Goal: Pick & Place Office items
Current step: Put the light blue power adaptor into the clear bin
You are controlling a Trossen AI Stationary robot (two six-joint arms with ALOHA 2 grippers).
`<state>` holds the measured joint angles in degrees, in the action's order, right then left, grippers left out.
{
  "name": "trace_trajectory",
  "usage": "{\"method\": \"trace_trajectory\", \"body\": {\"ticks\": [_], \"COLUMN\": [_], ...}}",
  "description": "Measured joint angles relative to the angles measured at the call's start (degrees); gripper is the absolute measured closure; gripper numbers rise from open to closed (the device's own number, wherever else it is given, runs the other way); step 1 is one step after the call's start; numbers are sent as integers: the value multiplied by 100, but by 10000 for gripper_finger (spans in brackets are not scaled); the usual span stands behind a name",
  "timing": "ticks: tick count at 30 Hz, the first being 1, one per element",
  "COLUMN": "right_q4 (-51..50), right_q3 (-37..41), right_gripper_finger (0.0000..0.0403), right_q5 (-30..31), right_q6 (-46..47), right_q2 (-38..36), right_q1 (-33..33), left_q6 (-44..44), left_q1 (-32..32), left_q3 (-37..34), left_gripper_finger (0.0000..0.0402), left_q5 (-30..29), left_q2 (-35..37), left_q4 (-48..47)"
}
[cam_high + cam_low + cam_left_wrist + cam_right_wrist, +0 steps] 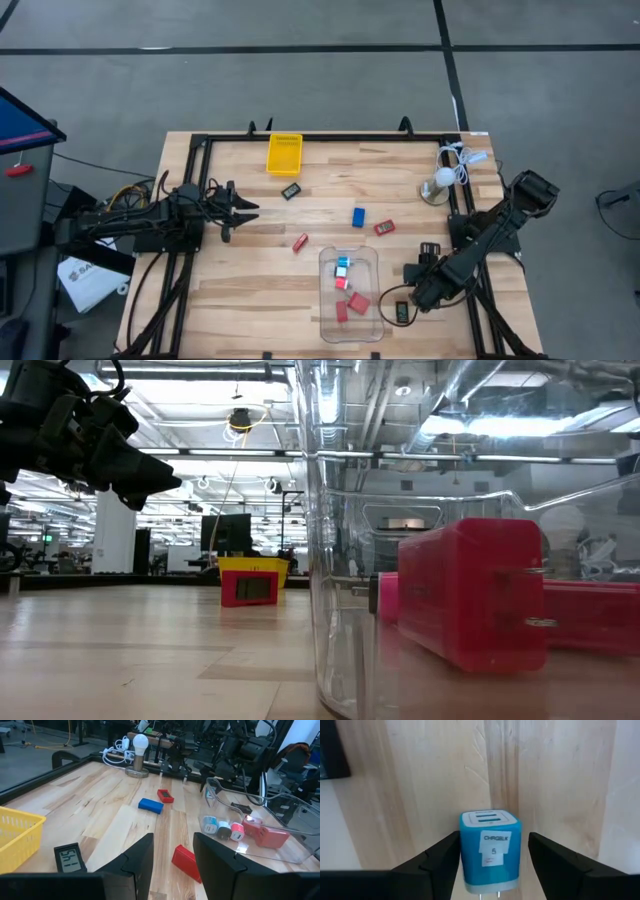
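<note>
Blue-and-white charger (490,851): hard, light plastic, probably slick (label faces up). Right gripper (492,857) stands apart, straddling it untouched; grip the flat sides. Left gripper (172,862) apart, empty.

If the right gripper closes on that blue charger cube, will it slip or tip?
The blue charger cube looks rigid and boxy, so it probably won't deform. Its glossy sides may slip a little. It sits centred within the open right gripper, so tipping seems unlikely.
</note>
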<state>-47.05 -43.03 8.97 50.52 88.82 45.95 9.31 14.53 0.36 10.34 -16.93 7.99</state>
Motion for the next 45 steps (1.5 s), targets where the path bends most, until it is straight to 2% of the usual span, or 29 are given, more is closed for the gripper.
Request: {"method": "trace_trajectory", "body": {"ticks": [4, 10, 18, 28, 32, 41, 45], "right_q4": [0, 41, -113, -1798, -2394, -3223, -3243], "right_q3": [2, -3, -208, -1764, -2485, -4003, -4508], "right_gripper_finger": [200, 266, 266, 266, 266, 266, 266], "right_q5": [0, 7, -54, -121, 31, 403, 614], "right_q6": [2, 2, 129, 108, 131, 136, 56], "right_q2": [0, -8, 2, 0, 0, 0, 0], "right_q1": [2, 4, 3, 59, 59, 59, 57], "left_q6": [-1, 0, -1, -1, 0, 1, -1], "left_q1": [1, 0, 0, 1, 1, 1, 1], "left_q3": [0, 0, 0, 0, 0, 0, 0], "left_gripper_finger": [266, 266, 266, 266, 266, 266, 266], "left_q5": [-1, -1, -1, 0, -1, -1, -1], "left_q2": [0, 0, 0, 0, 0, 0, 0], "left_q4": [0, 0, -1, -2, -2, -2, -2]}}
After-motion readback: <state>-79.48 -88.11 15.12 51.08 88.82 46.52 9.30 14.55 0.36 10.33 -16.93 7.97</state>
